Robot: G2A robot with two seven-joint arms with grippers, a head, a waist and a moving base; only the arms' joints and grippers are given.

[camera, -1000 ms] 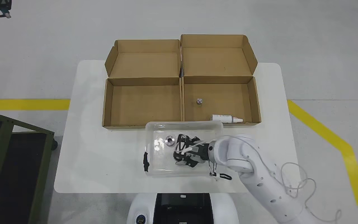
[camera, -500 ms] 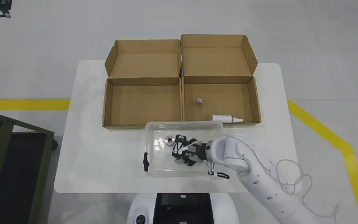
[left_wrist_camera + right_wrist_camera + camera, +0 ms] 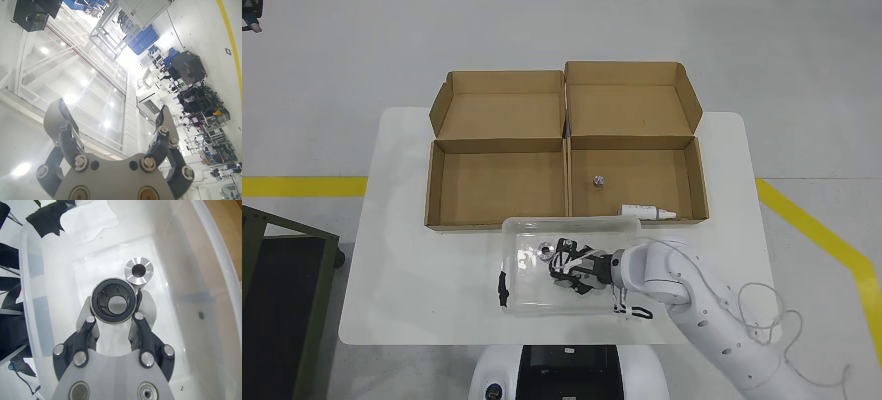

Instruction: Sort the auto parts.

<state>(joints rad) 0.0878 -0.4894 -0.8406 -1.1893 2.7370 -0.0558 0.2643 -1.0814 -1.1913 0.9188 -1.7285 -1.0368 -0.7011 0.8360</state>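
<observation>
The right arm has moved just a tiny bit. Its right gripper point(image 3: 567, 262) has slid a little way toward the cardboard boxes, and it is still down inside the clear tub point(image 3: 532, 225). Nothing else on the desk point(image 3: 402, 250) has moved. The fingers are clamped on the ring part point(image 3: 121, 289), one on each side. It is a round metal tube with a black rim. I cannot tell if it is off the tub floor yet. The shiny part point(image 3: 130, 271) stands just beside it, very close to one finger. So I think the best move is to lift straight up and slowly, so the shiny part does not get bumped or pulled along. The ring part is round and smooth and could slip, so the hold should stay tight. It should go well above the tub wall before it is carried over to a box. The right box point(image 3: 642, 160) has a small metal bit point(image 3: 599, 181) and a white tube point(image 3: 647, 211) in it, and the left box point(image 3: 497, 185) sits next to it. The left gripper point(image 3: 112, 109) points up at the ceiling with its fingers wide apart, holding nothing.
</observation>
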